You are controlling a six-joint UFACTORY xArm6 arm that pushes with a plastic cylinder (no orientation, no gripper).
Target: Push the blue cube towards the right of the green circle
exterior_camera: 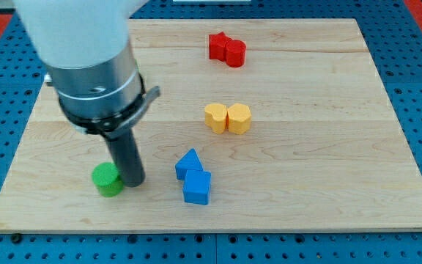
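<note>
The blue cube (197, 188) lies near the view's bottom, a little left of centre, touching another blue block (188, 164) just above it. The green circle (108, 179) lies to their left. My tip (133, 181) stands right beside the green circle's right side, between it and the blue cube, with a gap of about a block's width to the cube.
Two yellow blocks (227, 117) sit side by side at the board's centre. Two red blocks (227, 49) sit together near the view's top. The wooden board (328, 147) ends on a blue pegboard surround. The arm's body covers the upper left.
</note>
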